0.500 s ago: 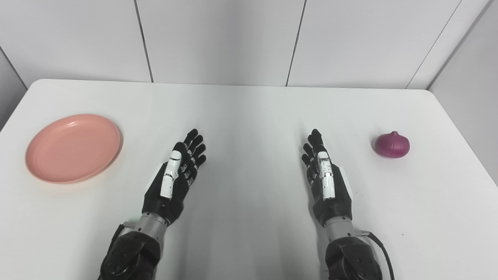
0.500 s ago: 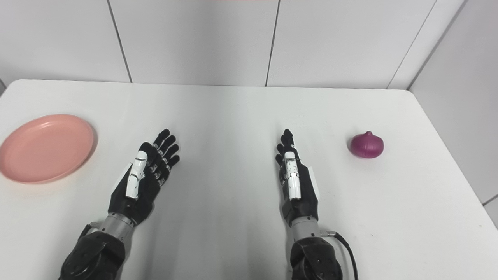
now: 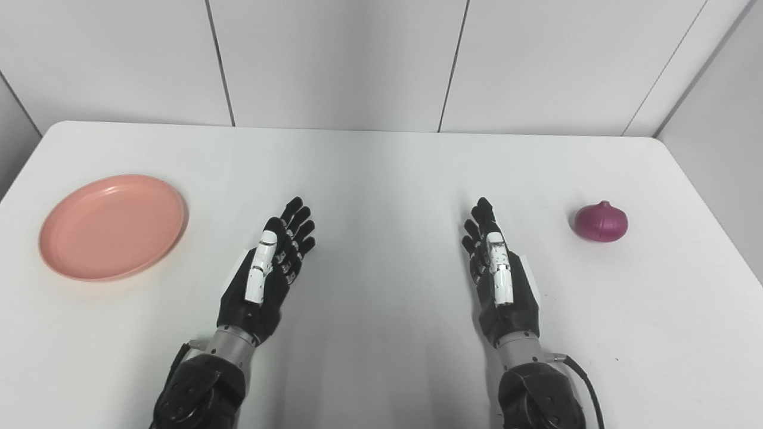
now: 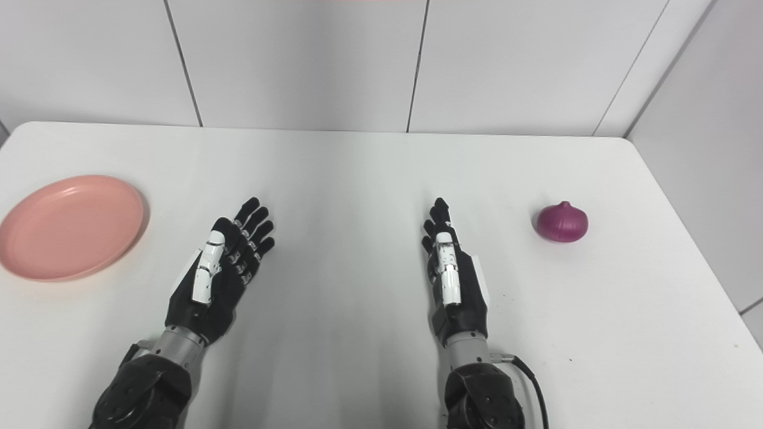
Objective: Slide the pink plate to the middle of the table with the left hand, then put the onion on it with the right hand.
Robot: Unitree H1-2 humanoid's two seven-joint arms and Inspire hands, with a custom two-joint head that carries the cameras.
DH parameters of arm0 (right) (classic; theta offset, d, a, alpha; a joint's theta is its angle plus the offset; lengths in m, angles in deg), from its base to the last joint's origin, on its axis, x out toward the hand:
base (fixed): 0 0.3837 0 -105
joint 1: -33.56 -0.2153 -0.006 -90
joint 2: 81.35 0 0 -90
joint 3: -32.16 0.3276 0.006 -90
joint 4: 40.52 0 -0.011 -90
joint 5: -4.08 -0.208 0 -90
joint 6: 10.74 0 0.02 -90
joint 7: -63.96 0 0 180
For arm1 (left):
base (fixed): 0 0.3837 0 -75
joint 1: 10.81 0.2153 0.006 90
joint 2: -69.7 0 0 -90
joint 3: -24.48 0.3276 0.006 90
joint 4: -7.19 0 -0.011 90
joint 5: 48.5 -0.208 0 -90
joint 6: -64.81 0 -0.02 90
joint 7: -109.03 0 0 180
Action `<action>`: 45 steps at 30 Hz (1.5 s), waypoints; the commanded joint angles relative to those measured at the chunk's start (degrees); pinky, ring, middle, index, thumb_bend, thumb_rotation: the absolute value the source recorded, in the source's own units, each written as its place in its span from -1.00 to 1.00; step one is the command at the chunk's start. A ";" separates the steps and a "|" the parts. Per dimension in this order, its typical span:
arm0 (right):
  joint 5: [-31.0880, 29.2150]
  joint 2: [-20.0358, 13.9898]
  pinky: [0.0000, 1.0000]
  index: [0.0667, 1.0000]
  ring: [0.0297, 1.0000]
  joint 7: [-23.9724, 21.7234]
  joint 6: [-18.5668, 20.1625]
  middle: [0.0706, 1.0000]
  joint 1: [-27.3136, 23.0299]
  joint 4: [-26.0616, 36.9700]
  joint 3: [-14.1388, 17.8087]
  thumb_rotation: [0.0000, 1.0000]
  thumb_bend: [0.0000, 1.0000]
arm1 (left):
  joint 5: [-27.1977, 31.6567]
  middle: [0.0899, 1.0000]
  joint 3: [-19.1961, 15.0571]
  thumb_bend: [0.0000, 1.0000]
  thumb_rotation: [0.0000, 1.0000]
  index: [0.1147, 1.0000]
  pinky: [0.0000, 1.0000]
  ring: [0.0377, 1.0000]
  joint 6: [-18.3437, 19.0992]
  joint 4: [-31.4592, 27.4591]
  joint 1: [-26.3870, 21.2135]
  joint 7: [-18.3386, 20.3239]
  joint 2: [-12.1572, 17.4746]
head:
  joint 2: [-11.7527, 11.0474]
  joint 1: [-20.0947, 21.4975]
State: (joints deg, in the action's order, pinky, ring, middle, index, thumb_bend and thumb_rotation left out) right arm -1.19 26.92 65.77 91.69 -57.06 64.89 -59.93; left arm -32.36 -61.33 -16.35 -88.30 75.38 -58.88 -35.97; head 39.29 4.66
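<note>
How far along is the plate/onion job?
Nothing looks done. The pink plate sits at the table's left side, not the middle, and it is bare. The onion lies untouched at the right. In hand: nothing; the left hand and right hand are both open and apart from both items. Left: the slide, then the pick and place.

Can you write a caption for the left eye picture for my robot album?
Two open robot hands, left and right, wait between a pink plate and a purple onion.
</note>
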 commanded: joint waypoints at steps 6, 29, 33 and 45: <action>0.37 0.27 1.00 1.00 0.99 -0.49 -1.17 1.00 -1.16 1.07 -0.19 1.00 -0.40 | 0.17 1.00 -0.14 -0.08 1.00 1.00 1.00 1.00 -0.83 -1.26 -1.58 0.19 -0.26 | -0.14 -0.01; -0.74 -1.35 1.00 1.00 1.00 -1.24 -1.44 1.00 -0.61 1.26 1.07 1.00 -0.45 | -1.69 1.00 1.43 -0.05 1.00 1.00 1.00 1.00 -1.91 -0.06 -1.35 -0.52 -2.18 | -2.61 -8.35; -0.53 -2.52 1.00 1.00 1.00 -1.64 -2.63 1.00 -0.41 0.72 1.67 1.00 -0.44 | -3.17 1.00 2.23 -0.08 1.00 0.99 0.99 0.98 -2.85 0.72 -1.38 -1.20 -3.80 | -4.14 -12.83; -5.03 -6.01 1.00 1.00 1.00 -4.57 -2.70 1.00 -0.68 0.01 4.62 1.00 -0.70 | -6.27 0.99 4.49 -0.09 1.00 0.97 0.99 0.96 -2.85 4.53 -2.72 -4.24 -10.08 | -10.10 -28.75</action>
State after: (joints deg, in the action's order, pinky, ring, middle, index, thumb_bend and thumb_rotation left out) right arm -6.00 21.64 62.19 91.65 -56.93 63.89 -55.81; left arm -37.83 -57.27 -18.39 -83.84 73.82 -62.50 -44.94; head 29.19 -24.14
